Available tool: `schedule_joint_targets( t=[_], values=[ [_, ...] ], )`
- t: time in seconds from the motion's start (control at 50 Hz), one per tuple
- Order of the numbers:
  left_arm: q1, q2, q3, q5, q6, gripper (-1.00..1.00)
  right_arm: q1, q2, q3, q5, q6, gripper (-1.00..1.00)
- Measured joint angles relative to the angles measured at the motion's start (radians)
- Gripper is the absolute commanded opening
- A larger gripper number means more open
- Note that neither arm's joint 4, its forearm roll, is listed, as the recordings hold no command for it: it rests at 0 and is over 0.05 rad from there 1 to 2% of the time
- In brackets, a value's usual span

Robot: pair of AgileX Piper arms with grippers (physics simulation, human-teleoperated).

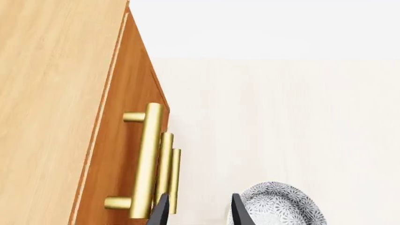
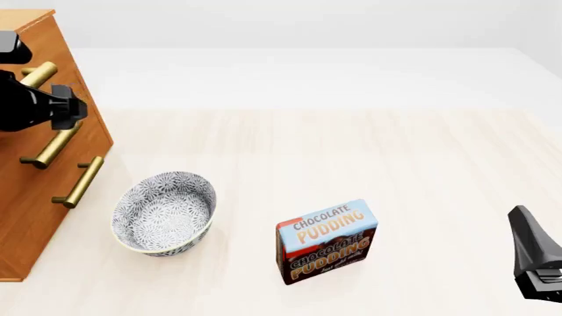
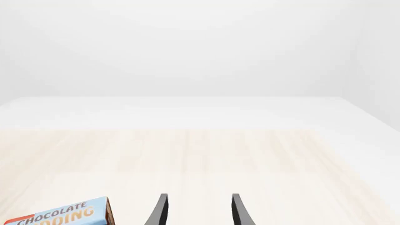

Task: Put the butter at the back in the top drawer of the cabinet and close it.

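Observation:
The butter is out of view in every frame. The cabinet (image 2: 35, 197) stands at the table's left edge, and its top drawer (image 1: 122, 140) looks shut, flush with the front. My left gripper (image 1: 200, 213) is open and hangs just in front of the top drawer's brass handle (image 1: 149, 159), with one finger (image 1: 161, 212) close beside the bar and nothing between the fingers. In the front view the left gripper (image 2: 66, 108) is a black mass over the upper handles. My right gripper (image 3: 200, 211) is open and empty, low at the front right (image 2: 536, 263).
A patterned grey bowl (image 2: 164, 212) sits right of the cabinet, below the left gripper (image 1: 281, 206). The Chocolate Pudding box (image 2: 327, 240) stands upright near the table's front middle, also seen by the right wrist camera (image 3: 59, 215). Two lower brass handles (image 2: 77, 182) stick out.

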Motion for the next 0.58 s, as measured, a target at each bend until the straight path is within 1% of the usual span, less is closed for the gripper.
schedule_joint_targets(
  t=[0.3, 0.58],
  values=[
    [0.056, 0.001, 0.003, -0.003, 0.1, 1.0, 0.0, 0.0, 0.0, 0.0, 0.0, 1.0],
    [0.08, -0.029, -0.002, 0.04, 0.15, 1.0, 0.0, 0.0, 0.0, 0.0, 0.0, 1.0]
  ],
)
